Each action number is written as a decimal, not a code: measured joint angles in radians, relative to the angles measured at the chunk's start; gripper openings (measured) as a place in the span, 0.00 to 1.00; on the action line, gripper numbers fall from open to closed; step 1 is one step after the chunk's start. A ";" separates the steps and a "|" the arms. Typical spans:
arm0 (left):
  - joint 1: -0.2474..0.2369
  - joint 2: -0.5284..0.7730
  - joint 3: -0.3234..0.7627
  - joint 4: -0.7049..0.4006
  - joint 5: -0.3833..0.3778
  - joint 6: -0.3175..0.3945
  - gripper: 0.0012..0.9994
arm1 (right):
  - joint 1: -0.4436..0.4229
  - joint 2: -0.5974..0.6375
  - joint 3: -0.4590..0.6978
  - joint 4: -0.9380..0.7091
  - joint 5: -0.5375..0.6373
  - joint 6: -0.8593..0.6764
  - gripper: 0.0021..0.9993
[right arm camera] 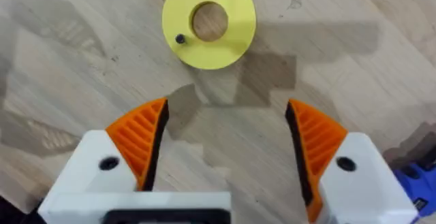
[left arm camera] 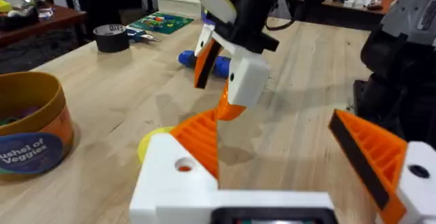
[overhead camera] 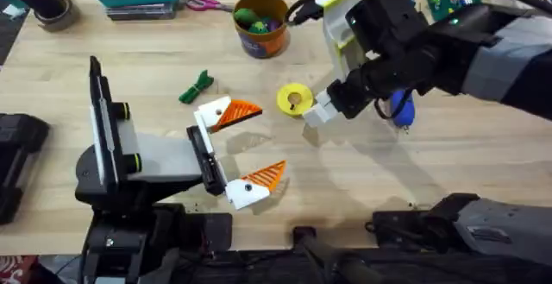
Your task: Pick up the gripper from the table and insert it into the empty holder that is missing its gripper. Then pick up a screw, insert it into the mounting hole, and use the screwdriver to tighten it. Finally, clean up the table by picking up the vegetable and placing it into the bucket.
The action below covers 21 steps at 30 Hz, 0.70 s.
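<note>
Right gripper (right arm camera: 225, 149), orange ribbed fingers spread and empty, hovers just beside flat yellow ring-shaped disc (right arm camera: 208, 24) carrying a small dark screw (right arm camera: 180, 39); screw pickup step likely; next: descend, pinch screw; left gripper (overhead camera: 252, 146) released; blue pen-shaped screwdriver (overhead camera: 400, 106) lies near.

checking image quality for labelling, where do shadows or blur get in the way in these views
Overhead: the right arm near the camera shows large, dark and soft. Right wrist: a shadow falls on the table below the yellow disc, fingers sharp. Left wrist: the near white bracket looks soft.
</note>
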 joint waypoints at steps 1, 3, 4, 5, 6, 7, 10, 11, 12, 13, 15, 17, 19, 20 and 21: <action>0.000 0.000 0.000 0.000 0.000 0.000 0.99 | 0.000 0.000 -0.007 0.012 0.000 0.000 1.00; 0.000 0.000 0.000 0.000 0.000 0.000 0.99 | 0.000 0.000 -0.019 0.039 0.000 0.000 1.00; 0.000 0.000 0.000 0.000 0.000 0.000 0.99 | 0.000 0.000 -0.025 0.053 0.000 0.000 1.00; 0.000 0.000 0.000 0.000 0.000 0.000 0.99 | 0.000 0.000 -0.030 0.063 0.000 0.000 1.00; 0.000 0.000 0.000 0.000 0.000 0.000 0.99 | 0.000 0.000 -0.036 0.072 0.000 0.000 1.00; 0.000 0.000 0.000 0.000 0.000 0.000 0.99 | 0.000 0.000 -0.040 0.079 0.000 0.001 1.00; 0.000 0.000 0.000 0.000 0.000 0.000 0.99 | 0.000 0.000 -0.045 0.105 0.000 0.004 1.00; 0.000 0.000 0.000 0.000 0.000 0.000 0.99 | 0.000 0.000 -0.045 0.116 0.000 0.004 1.00; 0.000 0.000 0.000 0.000 0.000 0.000 0.99 | 0.002 0.000 -0.045 0.124 0.000 0.004 1.00; 0.000 0.000 0.000 0.000 0.000 0.000 0.99 | 0.005 0.000 -0.045 0.128 0.000 0.004 1.00; 0.000 0.000 0.000 0.000 0.000 0.000 0.99 | 0.015 0.000 -0.045 0.130 0.000 0.004 1.00; 0.000 0.000 0.000 0.000 0.000 0.000 0.99 | 0.034 0.000 -0.045 0.132 0.000 0.004 1.00; 0.000 0.000 0.000 0.000 0.000 0.000 0.99 | 0.053 0.000 -0.045 0.134 0.000 0.004 1.00; 0.000 0.000 0.000 0.000 0.000 0.000 0.99 | 0.061 0.000 -0.045 0.134 0.000 0.006 1.00; 0.000 0.000 0.000 0.000 0.000 0.000 0.99 | 0.068 0.000 -0.045 0.134 0.000 0.008 1.00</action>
